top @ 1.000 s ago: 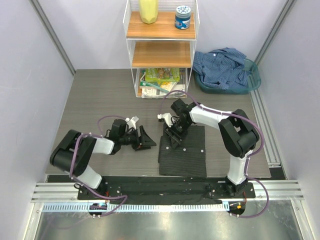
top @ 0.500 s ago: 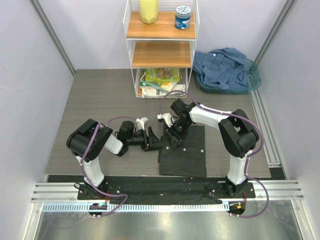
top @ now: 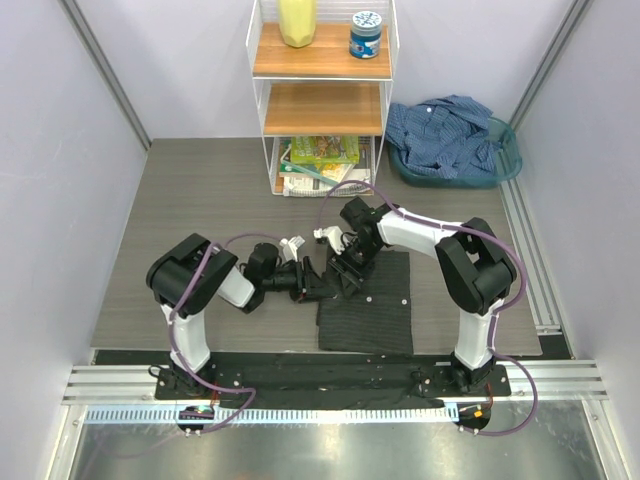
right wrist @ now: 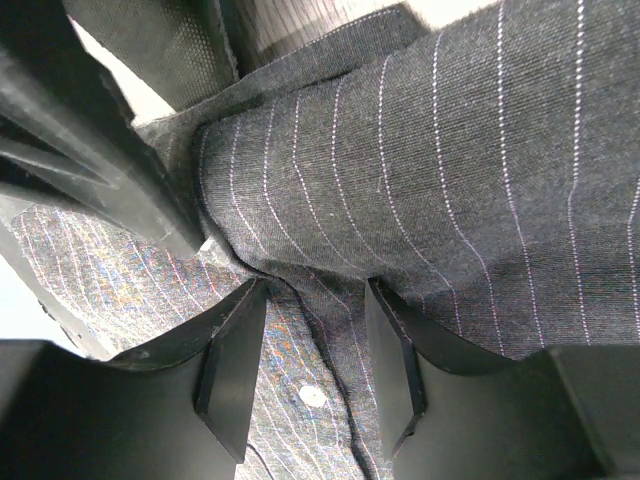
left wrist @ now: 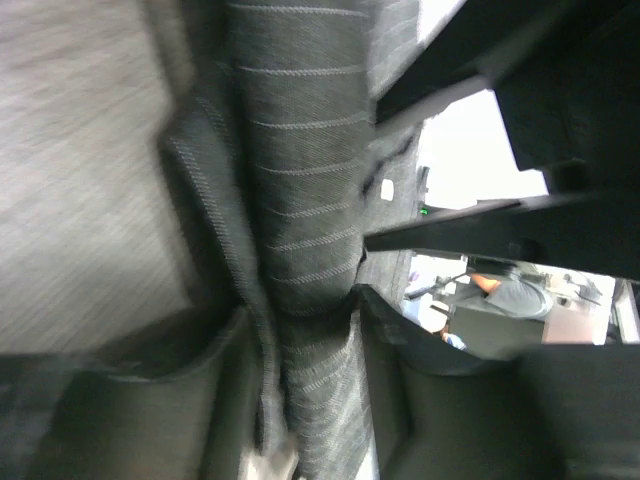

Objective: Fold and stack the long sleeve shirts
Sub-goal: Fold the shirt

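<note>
**Top external view.** The charcoal shirt (top: 368, 305) lies on the table (top: 200, 200) in front of the right arm as a flat, roughly rectangular packet. The blue shirt (top: 445, 130) sits crumpled in a teal basket (top: 505, 160) at the far right, well apart from it. The left gripper (top: 312, 285) and the right gripper (top: 348, 272) meet at the packet's far left corner. We judge the step in hand to be the final folding of the charcoal shirt. The blue shirt is not yet started, so the task is less than half done.

**Left wrist view.** A rolled fold of pinstriped cloth runs between the fingers (left wrist: 215, 400) and narrows where they meet it. We read this claw as pinching the shirt.

**Right wrist view.** The fingers (right wrist: 232, 370) stand apart over the cloth. A layer edge and a pale button (right wrist: 312, 396) show in the gap, and nothing is pinched.

**Next move.** We judge that the left claw must carry its fold across without dragging the lower layers. The right claw should either pin them down or move clear.

**Writing.** The jar (top: 366, 33) and the packets (top: 325, 152) on the shelf unit (top: 322, 105) carry print too small to read. No brand is legible on the shirt.
</note>
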